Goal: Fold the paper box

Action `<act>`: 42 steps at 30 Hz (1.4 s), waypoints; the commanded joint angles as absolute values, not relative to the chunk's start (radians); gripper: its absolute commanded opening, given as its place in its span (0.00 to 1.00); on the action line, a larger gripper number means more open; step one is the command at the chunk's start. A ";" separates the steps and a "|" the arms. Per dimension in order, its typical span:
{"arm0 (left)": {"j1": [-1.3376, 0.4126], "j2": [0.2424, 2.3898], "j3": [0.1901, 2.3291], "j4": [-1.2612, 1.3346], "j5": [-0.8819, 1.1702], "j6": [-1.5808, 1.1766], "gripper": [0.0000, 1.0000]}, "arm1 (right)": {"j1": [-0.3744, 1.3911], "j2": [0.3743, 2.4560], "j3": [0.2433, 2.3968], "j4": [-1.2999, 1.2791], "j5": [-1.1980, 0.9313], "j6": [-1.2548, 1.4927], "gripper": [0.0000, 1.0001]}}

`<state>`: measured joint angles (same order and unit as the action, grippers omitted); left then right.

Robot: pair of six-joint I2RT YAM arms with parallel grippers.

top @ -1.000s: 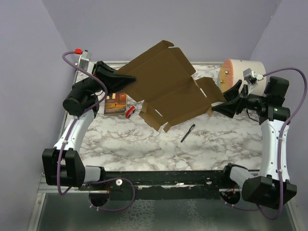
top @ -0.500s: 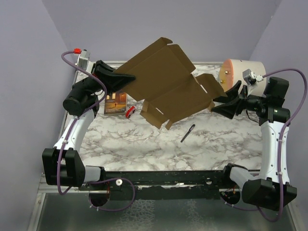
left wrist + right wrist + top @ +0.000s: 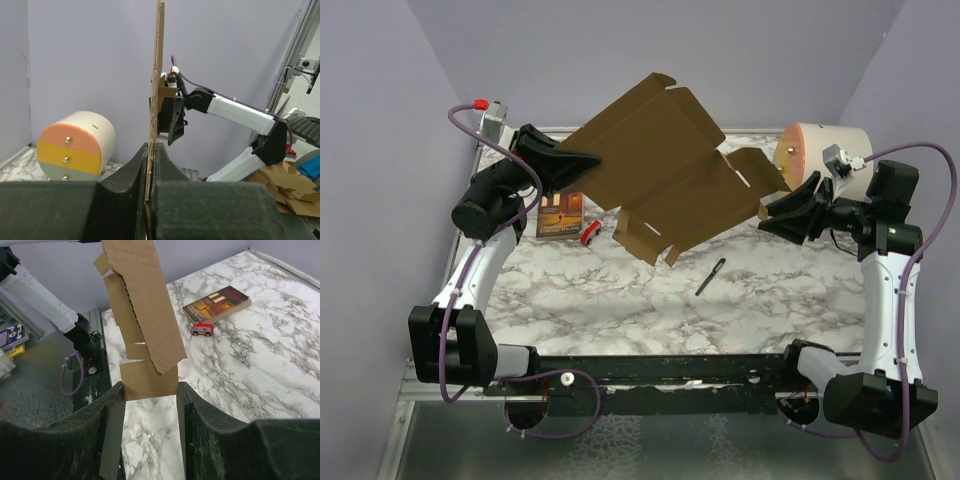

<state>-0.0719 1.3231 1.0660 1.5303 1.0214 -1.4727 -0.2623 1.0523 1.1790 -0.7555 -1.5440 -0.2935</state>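
The paper box [image 3: 665,170] is a flat brown die-cut cardboard sheet held tilted in the air above the table. My left gripper [image 3: 585,160] is shut on its left edge; in the left wrist view the sheet [image 3: 157,75] stands edge-on, pinched between the pads [image 3: 150,150]. My right gripper [image 3: 768,212] is open at the sheet's right end. In the right wrist view a small flap [image 3: 147,382] of the sheet lies between the spread fingertips [image 3: 147,390]; I cannot tell whether it touches them.
A dark book [image 3: 561,214] and a small red toy car [image 3: 590,233] lie on the marble table under the sheet's left part. A black pen [image 3: 710,276] lies mid-table. A large cream cylinder [image 3: 820,155] with striped end lies at the back right.
The sheet has lifted and tilted up a little, its right end rising. My right gripper has closed partway but stays open at the right flap. The left grip holds.
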 commanded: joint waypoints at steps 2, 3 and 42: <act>-0.066 1.318 1.098 1.650 0.978 -1.483 0.00 | -0.255 1.031 1.189 -0.760 -1.822 -0.301 0.42; -0.066 1.315 1.099 1.637 0.981 -1.476 0.00 | -0.255 1.026 1.180 -0.738 -1.818 -0.291 0.45; 0.080 1.383 1.185 1.624 0.947 -1.637 0.00 | -0.243 1.267 1.069 0.857 -1.395 1.537 0.75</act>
